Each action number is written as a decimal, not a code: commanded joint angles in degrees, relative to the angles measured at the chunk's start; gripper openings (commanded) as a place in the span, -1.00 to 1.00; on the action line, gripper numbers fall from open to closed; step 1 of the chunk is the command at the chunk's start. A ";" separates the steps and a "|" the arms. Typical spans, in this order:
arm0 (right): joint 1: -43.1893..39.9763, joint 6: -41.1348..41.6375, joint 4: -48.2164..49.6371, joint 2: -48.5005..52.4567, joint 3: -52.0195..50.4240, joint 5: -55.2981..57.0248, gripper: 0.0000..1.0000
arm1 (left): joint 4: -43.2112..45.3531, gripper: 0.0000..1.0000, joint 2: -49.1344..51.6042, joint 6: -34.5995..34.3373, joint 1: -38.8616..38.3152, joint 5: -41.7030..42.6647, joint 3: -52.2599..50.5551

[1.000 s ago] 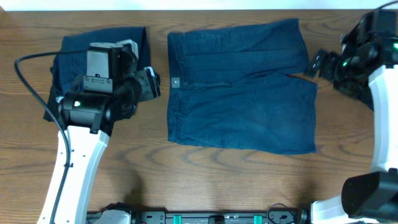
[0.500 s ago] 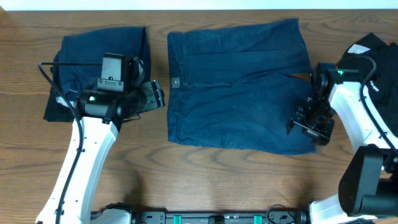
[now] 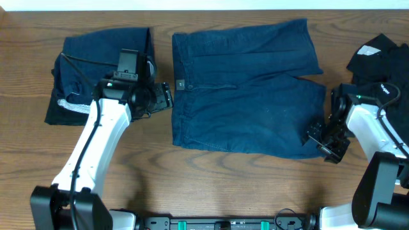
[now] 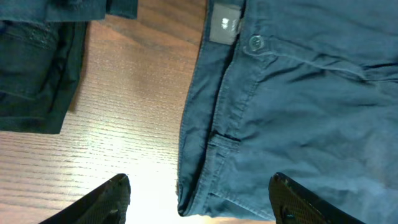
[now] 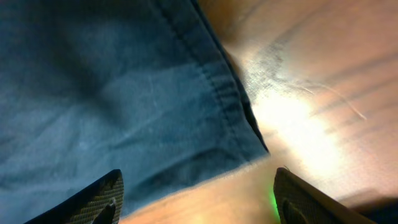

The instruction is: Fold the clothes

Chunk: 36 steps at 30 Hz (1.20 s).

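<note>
Navy shorts (image 3: pixel 246 89): flat on the surface (image 3: pixel 192 191), long axis left to right, waistband (image 4: pixel 214 124) and small label (image 4: pixel 224 25) at the left end, leg hems at the right end

Just beside the left end of the shorts, close to the label, the left arm (image 3: pixel 105 128), jaws parted and empty, pointing rightward at the cloth. In its wrist view, waistband edge running up between the two fingertips, no contact that can be made out

At the near-right corner of the shorts, the right arm (image 3: pixel 364 121), jaws likewise parted and gripping nothing. Sits over the hem corner (image 5: pixel 245 146), cloth on one side, bare wood on the other

So: one arm at each end of the long axis, left nearer the waistband, right nearer the hems, cloth edge lying between spread fingers and a little ahead in both cases. Probably calls for lowering and closing on both ends of the near edge together, then carrying that edge to the far edge, across the short axis

Left of the shorts, apart from the waistband, a folded navy garment (image 3: pixel 105 57). Right of the shorts, past the hems, a black garment (image 3: pixel 380 54) with white marks, not yet folded
</note>
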 commanded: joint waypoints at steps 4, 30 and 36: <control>-0.39 1.51 5.60 -0.90 -5.31 -1.79 0.51 | 0.33 0.46 1.01 0.13 0.24 -0.74 -0.24; -0.63 4.50 13.94 -0.90 -10.14 4.70 -0.02 | 0.44 0.48 1.01 0.11 0.24 -0.72 -0.24; -0.63 4.52 13.90 -0.90 -10.14 4.70 -0.64 | 0.17 0.47 1.01 0.11 0.24 -0.72 -0.24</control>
